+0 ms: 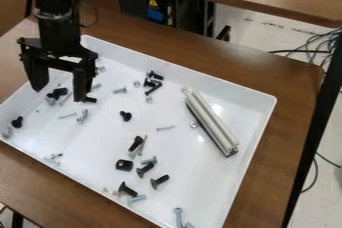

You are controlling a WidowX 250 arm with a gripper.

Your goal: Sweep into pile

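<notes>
White walls are raised around the tray (234, 91), which is set on the brown bench (297, 74). Loose screws, bolts and nuts are held in it, spread rather than gathered in one heap. Above its left end, as seen, the black gripper (59, 93) is hung pointing down. Its fingers (80, 84) are parted widely, and nothing is gripped between them. Behind that gap, dark screws (58, 93) are seen on the tray floor; just beside the fingertip nearer the middle, a small black piece (89, 100) is seen.

Towards the left corner, a black screw (17, 121) is laid near the lower edge, with a nut (7, 133) beside it. Near the upper edge, a few black screws (155, 75) are bunched, with silver nuts close by. At the middle, a lone black screw (125, 116) is placed well apart from the bunch. Between the middle and the lower edge, the densest scatter is found: a square black block (124, 165), black bolts (145, 169) and silver bolts (136, 199) are mixed loosely. Near the bottom corner, another silver bolt (178, 216) is laid lengthwise.

Along the right half, a long pale bar (212, 120) is rested aslant, one end turned towards the upper edge, with a dark strip along its lower side. Just beside it, a nut (194, 124) is seen. Beyond the bench, cables (320, 47) are strewn on the pale floor (267, 32).
</notes>
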